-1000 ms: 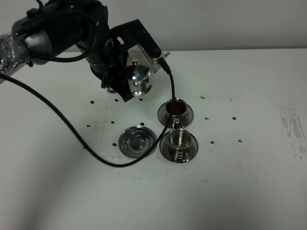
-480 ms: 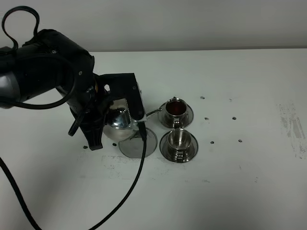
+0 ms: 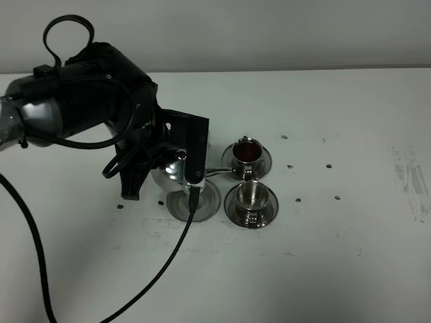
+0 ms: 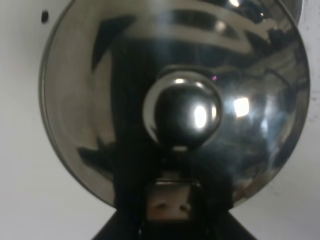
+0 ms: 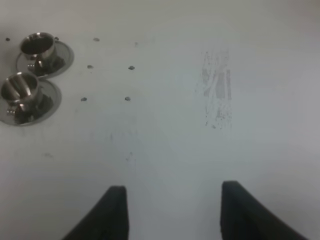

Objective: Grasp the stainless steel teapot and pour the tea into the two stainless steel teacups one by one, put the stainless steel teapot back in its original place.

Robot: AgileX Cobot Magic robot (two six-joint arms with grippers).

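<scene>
Teapot (image 3: 172, 173) and left gripper (image 3: 183, 160) sit together at the back left edge of the empty saucer (image 3: 204, 205), the pot partly covering the saucer's rim; I cannot tell whether its base touches the saucer. The gripper is closed on the handle of the teapot, though the black wrist hides the fingertips. The pot stands roughly upright, and its thin spout (image 3: 215, 170) points toward the far cup (image 3: 246, 153) without reaching it. That cup holds dark tea and stands on its own saucer. The near cup (image 3: 250, 196), just in front of it on a second saucer, shows only bright steel inside. In the left wrist view the domed lid (image 4: 100, 100) fills nearly everything, with its round knob (image 4: 182, 112) in the middle. A black cable (image 3: 176, 245) trails from the wrist across the white table (image 3: 337, 256). The right gripper (image 5: 172, 210) hangs over bare table well away from the cups, its two dark fingers spread wide with nothing between them.
</scene>
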